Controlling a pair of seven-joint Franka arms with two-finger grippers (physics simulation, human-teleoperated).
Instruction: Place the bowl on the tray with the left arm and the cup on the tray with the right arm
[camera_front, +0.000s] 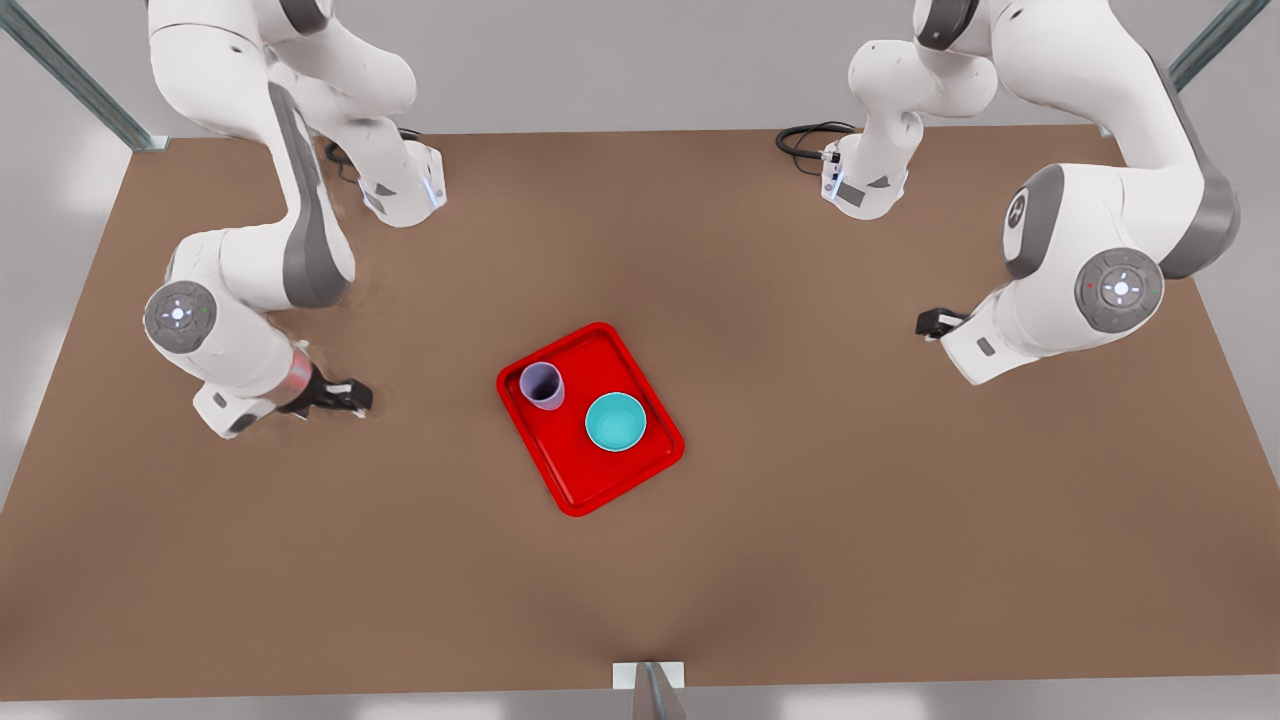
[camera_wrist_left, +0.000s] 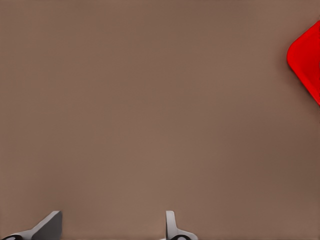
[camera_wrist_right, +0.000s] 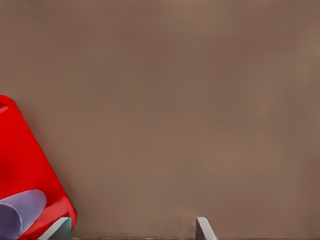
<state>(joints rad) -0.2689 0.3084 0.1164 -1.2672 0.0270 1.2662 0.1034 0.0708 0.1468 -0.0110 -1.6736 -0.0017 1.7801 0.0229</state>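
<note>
Front view shows you the red tray (camera_front: 590, 418) lying askew near the middle of the brown table (camera_front: 800, 500), with both items already on it: the lavender cup (camera_front: 541, 385) stands upright near the tray's far corner toward the front view's left, and the teal bowl (camera_front: 615, 421) sits just beside it, toward the front view's right, the two apart. Your right gripper (camera_front: 350, 398), on the arm with the red wrist band, hovers low over bare table at the front view's left, well apart from the tray and holding nothing; its wrist view has the cup (camera_wrist_right: 17, 212) and the tray's corner (camera_wrist_right: 30, 165) off to one side, and its fingers (camera_wrist_right: 204, 229) stand spread with only table between them. Your left gripper (camera_front: 932, 322), on the plain white wrist, sits at the front view's right, even farther from the tray; in its wrist view the fingers (camera_wrist_left: 172, 227) are parted and empty, with a red tray corner (camera_wrist_left: 307, 60) at the edge.
</note>
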